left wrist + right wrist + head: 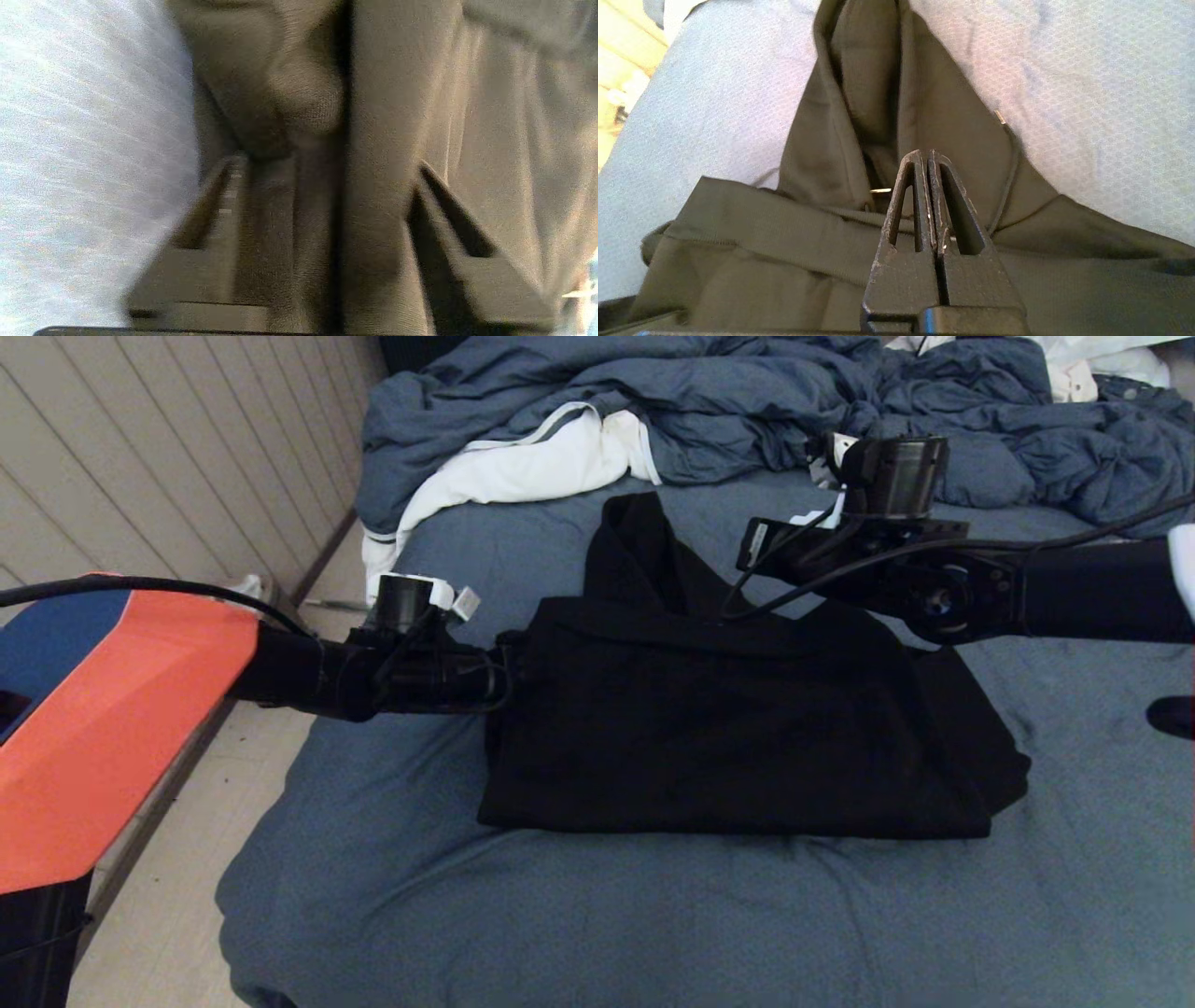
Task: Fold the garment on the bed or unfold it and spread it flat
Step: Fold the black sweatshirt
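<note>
The garment (728,737), a black hooded sweatshirt, lies folded into a rough rectangle in the middle of the bed (653,915), with its hood (644,551) pointing to the far side. My left gripper (504,681) is at the garment's left edge. In the left wrist view its jaws (327,161) stand apart with a thick fold of the black cloth (373,140) between them. My right gripper (752,546) hovers above the collar at the hood's base. Seen from the right wrist, its fingers (927,151) are pressed together and hold nothing.
A rumpled blue-grey duvet (700,401) is piled along the far side of the bed, with a white cloth (532,467) lying over its left part. The bed's left edge drops to a pale floor (187,896) beside a panelled wall (168,457).
</note>
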`<state>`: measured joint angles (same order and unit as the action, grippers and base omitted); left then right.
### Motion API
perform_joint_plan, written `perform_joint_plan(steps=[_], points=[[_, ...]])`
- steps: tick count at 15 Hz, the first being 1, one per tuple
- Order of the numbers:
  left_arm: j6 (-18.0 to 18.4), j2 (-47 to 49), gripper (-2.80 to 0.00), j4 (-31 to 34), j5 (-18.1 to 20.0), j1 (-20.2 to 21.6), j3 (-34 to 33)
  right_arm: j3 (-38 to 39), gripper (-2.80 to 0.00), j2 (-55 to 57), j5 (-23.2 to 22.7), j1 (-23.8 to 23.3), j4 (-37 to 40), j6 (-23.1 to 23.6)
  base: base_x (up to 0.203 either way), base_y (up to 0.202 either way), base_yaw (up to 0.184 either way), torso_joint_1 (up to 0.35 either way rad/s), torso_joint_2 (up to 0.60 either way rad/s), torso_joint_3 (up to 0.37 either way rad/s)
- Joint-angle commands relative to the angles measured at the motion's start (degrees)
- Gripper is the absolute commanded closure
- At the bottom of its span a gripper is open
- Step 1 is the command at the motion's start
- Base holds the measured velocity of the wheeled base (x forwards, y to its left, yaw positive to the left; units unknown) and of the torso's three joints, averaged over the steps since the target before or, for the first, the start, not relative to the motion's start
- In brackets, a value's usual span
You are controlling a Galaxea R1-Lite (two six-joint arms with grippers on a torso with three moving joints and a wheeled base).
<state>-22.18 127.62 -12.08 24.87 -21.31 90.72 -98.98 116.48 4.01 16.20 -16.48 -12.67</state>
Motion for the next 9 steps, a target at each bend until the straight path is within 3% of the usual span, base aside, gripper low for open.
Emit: perform_joint_plan(steps=[1,9], points=[[0.9,0.1,0.00,-0.2,-0.1,-1.1,-1.0,-0.2,0.00,0.0,0.0,-0.1,-0.1,-0.1,0.000,0.000,0.000,0.000,0.00,0.000],[0.8,-7.1,0.00,-0.4,0.5,-4.2,-12.2,-0.5,0.00,0.1,-0.1,-0.3,-0.1,-0.1,0.000,0.000,0.000,0.000,0.00,0.000]])
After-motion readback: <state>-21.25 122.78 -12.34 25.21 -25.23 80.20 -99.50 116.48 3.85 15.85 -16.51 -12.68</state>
